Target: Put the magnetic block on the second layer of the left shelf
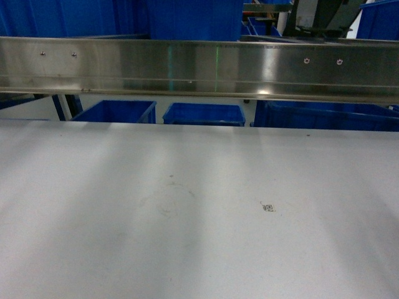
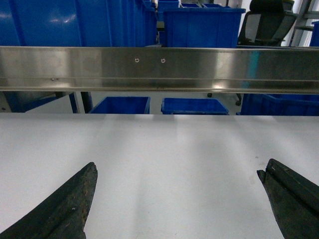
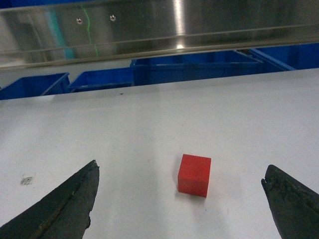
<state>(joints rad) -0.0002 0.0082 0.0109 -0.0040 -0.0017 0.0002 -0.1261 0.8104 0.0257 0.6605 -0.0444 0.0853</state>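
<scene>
The magnetic block [image 3: 194, 174] is a small red cube resting on the white table [image 3: 124, 139]; it shows only in the right wrist view. My right gripper [image 3: 182, 167] is open, its two dark fingers wide apart on either side of the block and not touching it. In the left wrist view my left gripper [image 2: 178, 168] is also open, with only bare table [image 2: 174, 149] between its fingers. Neither gripper nor the block appears in the head view. The left shelf is out of view.
A long stainless steel rail [image 1: 199, 68] crosses above the table's far edge. Blue plastic bins [image 1: 202, 114] stand behind and below it. A small printed marker [image 1: 269, 207] lies on the table right of centre. A black chair [image 2: 266, 22] stands far back.
</scene>
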